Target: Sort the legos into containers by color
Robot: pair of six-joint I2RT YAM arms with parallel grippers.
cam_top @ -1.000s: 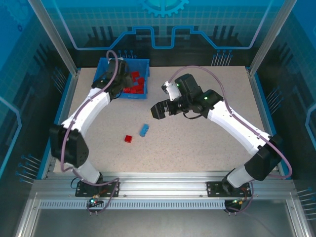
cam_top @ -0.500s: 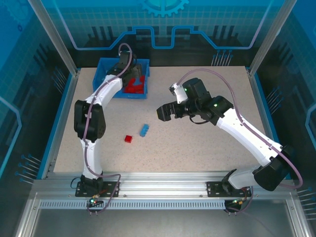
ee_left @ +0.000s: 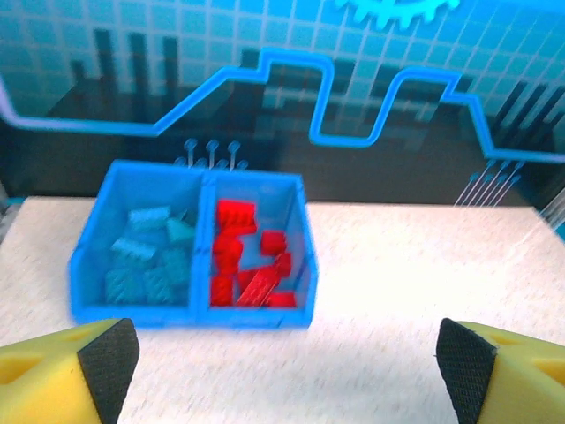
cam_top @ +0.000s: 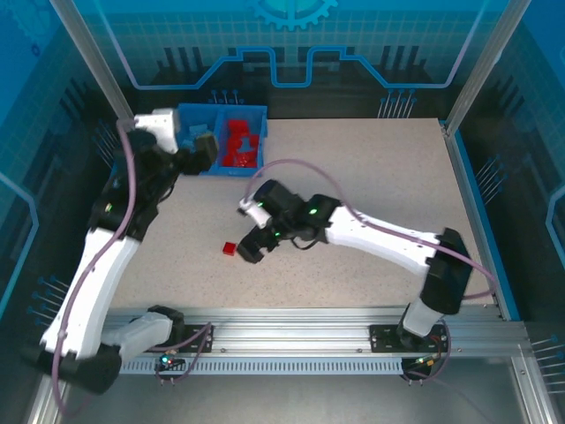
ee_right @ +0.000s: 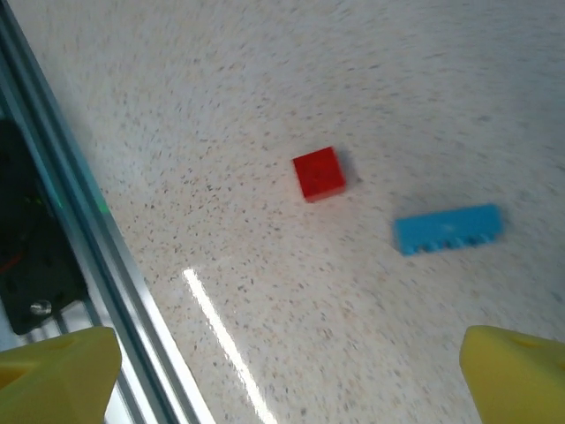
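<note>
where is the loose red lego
In the top view the loose red lego lies on the table left of centre, out in front of the blue bin; in the right wrist view a light blue lego lies beside it.

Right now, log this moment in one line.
left gripper open by blue plastic bin | right gripper open near square red brick, long light-blue brick

Red lego (cam_top: pixel 229 249) beside right end effector (cam_top: pixel 251 250).

Left fingers (ee_left: pixel 48 375) cut off at bottom edge, bin (ee_left: pixel 177 314) blurred
</note>
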